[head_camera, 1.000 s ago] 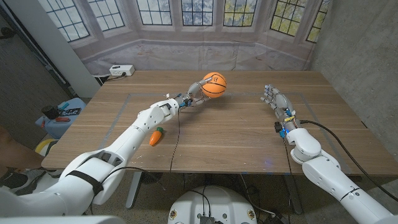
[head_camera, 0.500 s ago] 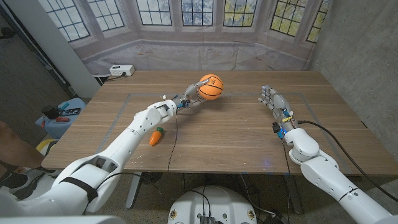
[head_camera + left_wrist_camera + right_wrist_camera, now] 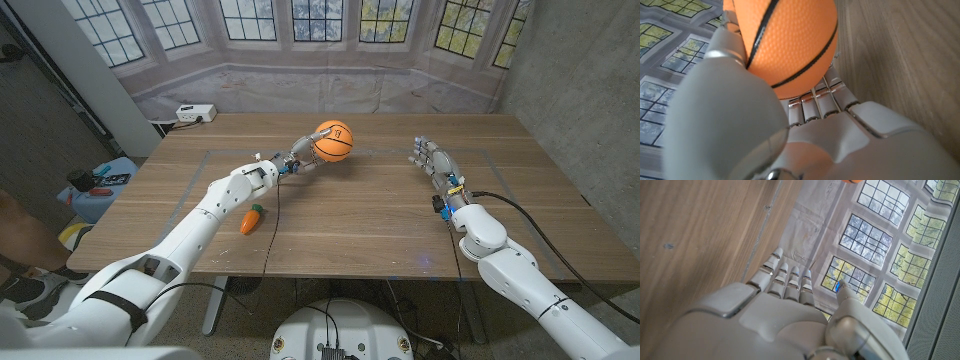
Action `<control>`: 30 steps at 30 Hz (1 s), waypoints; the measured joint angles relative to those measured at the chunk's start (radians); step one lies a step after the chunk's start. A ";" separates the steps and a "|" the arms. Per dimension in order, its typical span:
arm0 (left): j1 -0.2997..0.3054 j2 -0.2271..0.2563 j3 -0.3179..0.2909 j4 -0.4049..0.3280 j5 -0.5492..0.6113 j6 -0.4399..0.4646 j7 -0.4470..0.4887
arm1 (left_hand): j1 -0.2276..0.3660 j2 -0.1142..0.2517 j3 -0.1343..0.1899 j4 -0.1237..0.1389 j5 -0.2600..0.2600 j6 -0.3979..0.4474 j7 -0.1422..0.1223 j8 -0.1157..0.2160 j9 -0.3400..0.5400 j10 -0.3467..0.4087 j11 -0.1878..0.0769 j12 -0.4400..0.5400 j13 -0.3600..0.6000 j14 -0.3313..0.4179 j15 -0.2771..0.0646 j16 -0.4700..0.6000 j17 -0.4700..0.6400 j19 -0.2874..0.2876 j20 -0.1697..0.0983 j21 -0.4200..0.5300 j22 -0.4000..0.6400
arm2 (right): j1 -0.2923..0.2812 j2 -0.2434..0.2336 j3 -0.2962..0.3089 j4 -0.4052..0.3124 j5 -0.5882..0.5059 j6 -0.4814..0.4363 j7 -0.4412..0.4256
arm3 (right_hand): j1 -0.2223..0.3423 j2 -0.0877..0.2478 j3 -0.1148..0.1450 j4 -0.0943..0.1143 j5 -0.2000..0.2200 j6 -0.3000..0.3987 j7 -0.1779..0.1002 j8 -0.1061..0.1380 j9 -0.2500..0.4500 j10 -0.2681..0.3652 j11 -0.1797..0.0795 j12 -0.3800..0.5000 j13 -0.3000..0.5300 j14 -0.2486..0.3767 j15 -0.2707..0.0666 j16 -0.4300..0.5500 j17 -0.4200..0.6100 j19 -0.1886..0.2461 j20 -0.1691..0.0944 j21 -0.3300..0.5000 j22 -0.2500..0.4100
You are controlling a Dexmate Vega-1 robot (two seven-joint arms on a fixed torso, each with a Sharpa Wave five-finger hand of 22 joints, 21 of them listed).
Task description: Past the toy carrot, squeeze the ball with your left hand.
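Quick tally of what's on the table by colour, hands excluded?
Orange: 2, the ball held by the left robot hand and the toy carrot.
White: 1, the power strip at the far left corner.
Total: 3.

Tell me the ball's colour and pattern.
Orange ball with black basketball lines and a pebbled skin, clearest in the left wrist view.
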 measured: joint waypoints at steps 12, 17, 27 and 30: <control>-0.023 0.004 0.003 0.025 -0.008 0.009 -0.022 | -0.008 0.008 -0.041 0.036 0.008 -0.011 -0.015 -0.034 0.000 -0.026 -0.026 -0.051 0.028 -0.018 -0.018 -0.040 0.031 -0.075 0.025 0.017 -0.017 | 0.022 0.004 -0.011 0.016 0.002 -0.003 0.006 | 0.000 0.000 0.000 0.000 0.000 0.000 0.000 0.000 0.000 0.000 0.000 0.000 0.000 0.000 0.000 0.000 0.000 0.000 0.000 0.000 0.000; -0.040 0.004 0.010 0.048 -0.008 0.013 -0.049 | -0.008 0.008 -0.066 0.061 0.008 -0.021 -0.024 -0.055 0.015 -0.033 -0.040 -0.084 0.009 -0.024 -0.024 -0.093 0.010 -0.106 0.044 0.017 -0.031 | 0.027 0.006 -0.014 0.020 0.002 -0.003 0.006 | 0.000 0.000 0.000 0.000 0.000 0.000 0.000 0.000 0.000 0.000 0.000 0.000 0.000 0.000 0.000 0.000 0.000 0.000 0.000 0.000 0.000; -0.068 0.004 0.021 0.091 -0.007 0.024 -0.106 | -0.090 0.090 -0.074 0.070 0.008 -0.069 -0.011 -0.090 0.012 -0.076 -0.033 -0.125 -0.010 -0.004 -0.054 -0.160 -0.026 -0.148 0.066 0.017 -0.042 | 0.036 0.007 -0.018 0.025 -0.001 -0.003 0.005 | 0.000 0.000 0.000 0.000 0.000 0.006 0.006 0.000 0.000 0.000 0.000 0.000 0.000 0.000 0.000 0.000 0.000 0.000 0.000 0.000 0.000; -0.075 0.003 0.023 0.101 -0.006 0.026 -0.129 | -0.106 0.106 -0.077 0.073 0.008 -0.086 -0.009 -0.099 0.005 -0.093 -0.030 -0.136 -0.013 -0.004 -0.054 -0.172 -0.032 -0.159 0.066 0.014 -0.046 | 0.037 0.007 -0.019 0.025 -0.004 -0.002 0.004 | 0.000 0.000 0.000 0.000 0.000 0.006 0.006 0.000 0.000 0.000 0.000 0.000 0.000 0.000 0.000 0.000 0.000 0.000 0.000 0.000 0.000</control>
